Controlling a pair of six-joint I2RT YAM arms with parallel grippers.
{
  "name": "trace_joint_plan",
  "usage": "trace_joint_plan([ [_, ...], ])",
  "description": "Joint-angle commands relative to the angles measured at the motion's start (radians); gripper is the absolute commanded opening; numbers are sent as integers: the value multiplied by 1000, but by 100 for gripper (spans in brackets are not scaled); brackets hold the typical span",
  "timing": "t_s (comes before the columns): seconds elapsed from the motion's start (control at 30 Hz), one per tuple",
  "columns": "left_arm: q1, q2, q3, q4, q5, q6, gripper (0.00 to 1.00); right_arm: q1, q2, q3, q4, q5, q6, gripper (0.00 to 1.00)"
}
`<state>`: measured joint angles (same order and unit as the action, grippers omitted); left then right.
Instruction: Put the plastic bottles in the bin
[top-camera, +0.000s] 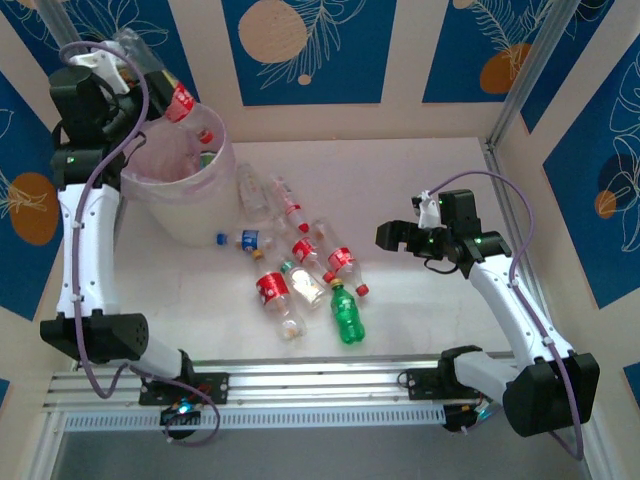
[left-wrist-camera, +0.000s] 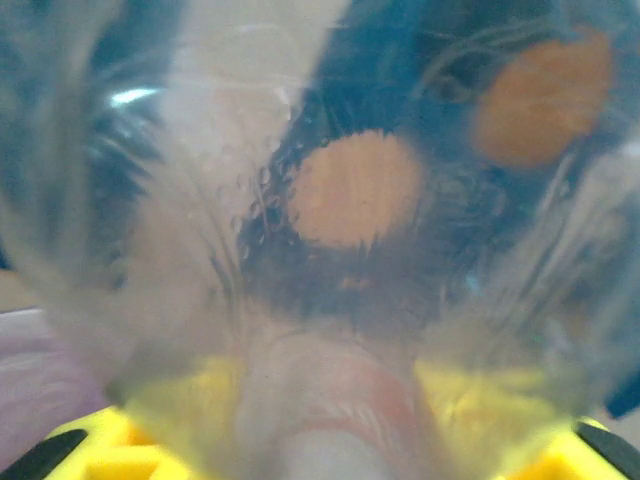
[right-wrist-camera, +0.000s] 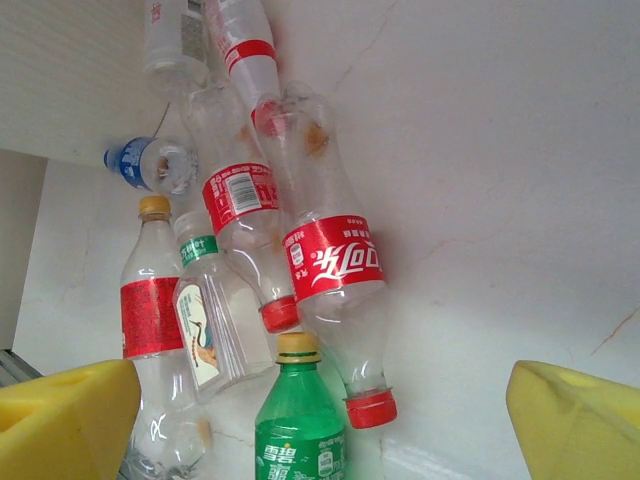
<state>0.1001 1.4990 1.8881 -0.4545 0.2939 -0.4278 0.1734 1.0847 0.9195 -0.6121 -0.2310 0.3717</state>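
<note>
Over the back rim of the pale pink bin (top-camera: 178, 205), my left gripper (top-camera: 150, 88) is shut on a clear plastic bottle (top-camera: 180, 101) with a red label. In the left wrist view that bottle (left-wrist-camera: 330, 300) presses close to the lens between the yellow fingers (left-wrist-camera: 90, 450). Several plastic bottles lie in a heap on the table to the right of the bin: a green one (top-camera: 346, 316) (right-wrist-camera: 300, 435), red-labelled ones (top-camera: 272, 290) (right-wrist-camera: 335, 265) and a blue-labelled one (top-camera: 247, 240) (right-wrist-camera: 150, 165). My right gripper (top-camera: 392, 237) (right-wrist-camera: 320, 425) hangs open to the right of the heap with nothing between its fingers.
More bottles lie inside the bin's liner (top-camera: 205, 142). Patterned walls close the table in at the back and both sides. A metal rail (top-camera: 320, 385) runs along the near edge. Bare tabletop (top-camera: 420, 180) lies to the right of the heap.
</note>
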Motion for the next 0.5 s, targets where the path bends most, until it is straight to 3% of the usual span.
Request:
trace_joint_plan([
  [0.0, 30, -11, -53, -31, -137, 103, 0, -7, 1, -14, -23, 8, 3, 95],
  [0.17, 35, 42, -68, -88, -199, 214, 0, -8, 17, -8, -20, 4, 1, 94],
  [0.47, 33, 93, -175, -103, -135, 277, 0, -3, 35, -8, -11, 7, 9, 94],
])
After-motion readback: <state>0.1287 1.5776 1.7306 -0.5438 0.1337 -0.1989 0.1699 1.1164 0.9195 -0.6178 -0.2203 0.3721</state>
